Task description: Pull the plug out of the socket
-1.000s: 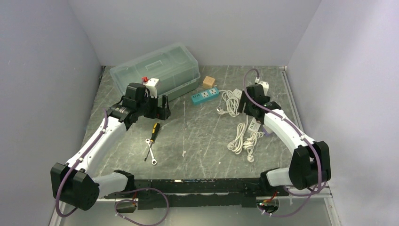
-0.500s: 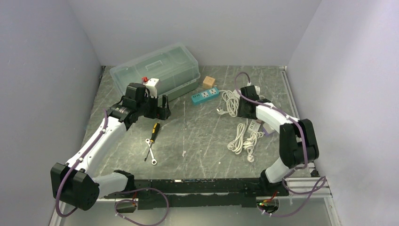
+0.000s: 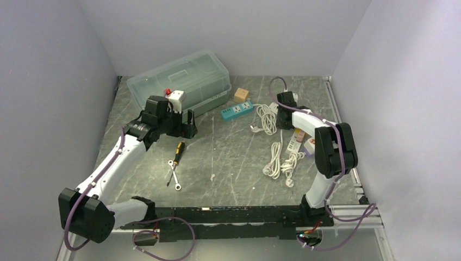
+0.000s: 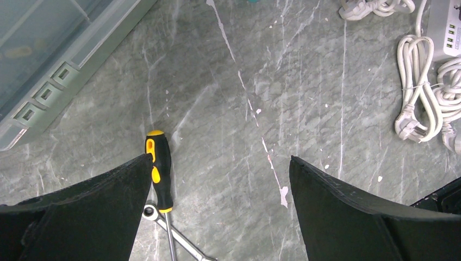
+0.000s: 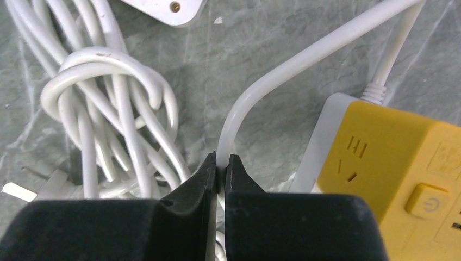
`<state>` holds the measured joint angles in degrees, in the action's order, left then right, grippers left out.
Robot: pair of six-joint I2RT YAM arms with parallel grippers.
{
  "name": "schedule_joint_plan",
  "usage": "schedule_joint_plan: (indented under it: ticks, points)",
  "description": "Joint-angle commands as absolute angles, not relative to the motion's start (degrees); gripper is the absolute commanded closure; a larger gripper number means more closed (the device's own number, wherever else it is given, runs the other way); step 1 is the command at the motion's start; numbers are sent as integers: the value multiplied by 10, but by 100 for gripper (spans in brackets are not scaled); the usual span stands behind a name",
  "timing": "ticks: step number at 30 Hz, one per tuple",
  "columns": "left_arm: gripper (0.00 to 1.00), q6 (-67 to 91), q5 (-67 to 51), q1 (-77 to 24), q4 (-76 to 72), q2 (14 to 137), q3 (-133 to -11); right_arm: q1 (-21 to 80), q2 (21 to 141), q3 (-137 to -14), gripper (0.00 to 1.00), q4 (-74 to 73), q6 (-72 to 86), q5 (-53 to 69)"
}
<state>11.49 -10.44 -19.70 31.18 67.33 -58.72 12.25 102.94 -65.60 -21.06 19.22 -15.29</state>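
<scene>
Nearest on the tabletop (image 3: 234, 157), left of centre: a wrench (image 3: 174, 177) and, touching its far end, a screwdriver (image 3: 178, 148) w/ yellow-and-black handle. The left claw (image 4: 217, 163) hangs above them, jaws wide apart, holding nothing.

Right side, abt the same depth: bundled white cables (image 3: 282, 160) w/ a white power strip (image 3: 293, 144) beside them. On the strip's far end is the yellow socket block (image 5: 380, 157) (yellow face, power button), a thin lead leaving the strip there.

A bit farther, the right claw (image 5: 221, 166) is down low, jaws closed tight on a white cord (image 5: 282, 70), which bends up and runs off to the far right. The socket block lies just right of the claw, a knotted cable coil (image 5: 103, 98) just left, w/ a loose plug (image 5: 49, 187) at the coil's near-left end, prongs bare. Can't tell from these views whether any plug sits in the yellow block.

Farther back, centre: a teal power strip (image 3: 237, 110), then a small tan cube (image 3: 241, 94). Far left: a clear plastic box (image 3: 185, 79), lid shut.
</scene>
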Motion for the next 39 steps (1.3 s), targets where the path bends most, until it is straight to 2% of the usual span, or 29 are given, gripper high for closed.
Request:
schedule_joint_plan:
  ticks: [1,9,15,26,39]
  points:
    - [1,111,-110,-197,304,665,-593,136,957,-609,100,-211,224,-103]
    - [1,112,-111,-197,305,670,-593,274,804,-500,100,-210,303,-142]
    - [1,113,-100,-197,306,673,-593,380,776,-487,100,-192,362,-161]
    - [1,120,-66,-194,317,684,-597,528,882,-575,100,-145,395,-184]
    - [1,135,-45,-128,325,674,-599,616,1033,-714,100,-90,342,-154]
